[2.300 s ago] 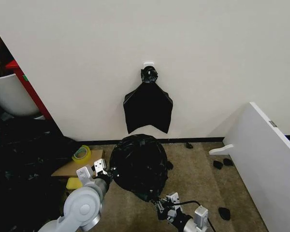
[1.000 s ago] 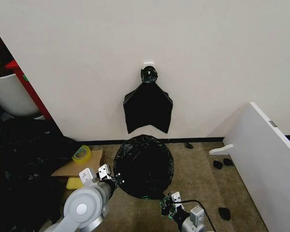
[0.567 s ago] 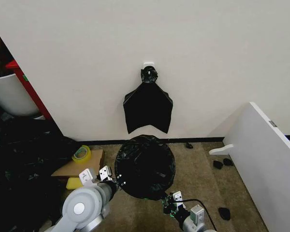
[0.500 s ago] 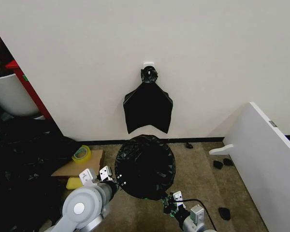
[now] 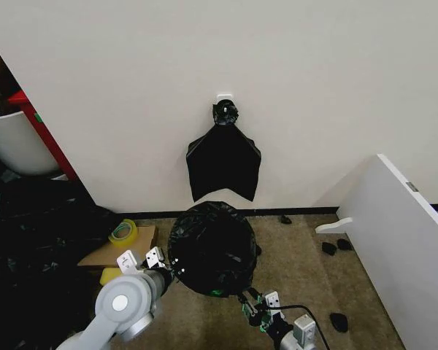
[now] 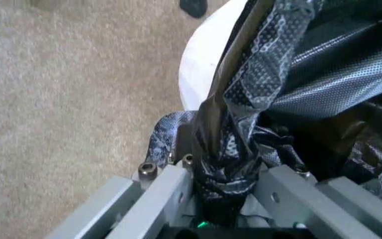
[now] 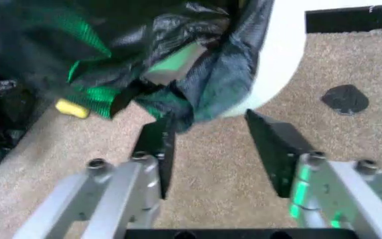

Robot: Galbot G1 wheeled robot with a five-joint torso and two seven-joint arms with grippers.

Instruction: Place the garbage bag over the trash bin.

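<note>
The garbage bag [image 5: 212, 248], glossy black and crinkled, covers the trash bin on the carpet by the wall. The bin's cream-white side [image 6: 201, 55] shows under the bag's hem, and again in the right wrist view [image 7: 280, 50]. My left gripper [image 5: 157, 260] is at the bag's left edge, shut on a bunched fold of the bag [image 6: 228, 164]. My right gripper [image 5: 257, 306] is at the bag's near right edge, open, with the hem [image 7: 198, 94] hanging just beyond its black fingertips [image 7: 274, 144].
A flat black bundle of bags [image 5: 224, 164] hangs on the wall above the bin. A white board [image 5: 405, 240] leans at the right. A yellow tape roll [image 5: 123, 232], cardboard [image 5: 106, 254] and dark plastic sheeting [image 5: 29, 240] lie left. Black scraps [image 5: 329, 248] dot the carpet.
The bag's top has shifted slightly left and bulges more. My left gripper moved a little left with it. My right gripper sits slightly lower, clear of the hem.
</note>
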